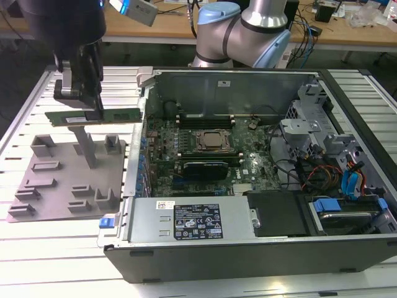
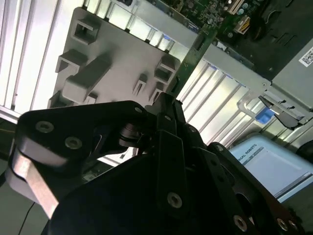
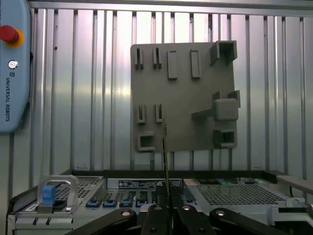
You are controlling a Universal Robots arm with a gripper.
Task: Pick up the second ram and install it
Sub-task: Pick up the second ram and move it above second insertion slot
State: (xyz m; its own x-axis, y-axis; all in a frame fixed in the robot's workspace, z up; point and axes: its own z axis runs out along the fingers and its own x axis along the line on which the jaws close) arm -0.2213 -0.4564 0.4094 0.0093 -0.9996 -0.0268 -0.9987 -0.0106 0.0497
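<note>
A ribbed, pale metal table (image 1: 43, 261) runs under everything, its slats bright and hard. On it stands the open computer case (image 1: 248, 248), a box of grey sheet steel. At nine o'clock from the case in the exterior view lies a matte grey fixture plate (image 1: 62, 186), moulded with small pockets and upright posts shaped to keep parts on edge.

My gripper (image 1: 92, 105) hangs over that plate, black and angular, the fingers clenched on the second ram (image 1: 121, 115). The stick is long, thin and flat, a green board with a pale label. I hold it level and clear of the plate, gripped near its middle so that both ends stick out evenly, one toward nine o'clock and the other toward three, close to the case wall. I judge this grip keeps it balanced and its contact edge free.

In the first wrist view the board shows edge-on, a thin line running out from between my fingertips (image 3: 157, 211).

Inside the case, the green motherboard (image 1: 186, 167) carries the square metal CPU socket (image 1: 214, 141) near its centre.
</note>
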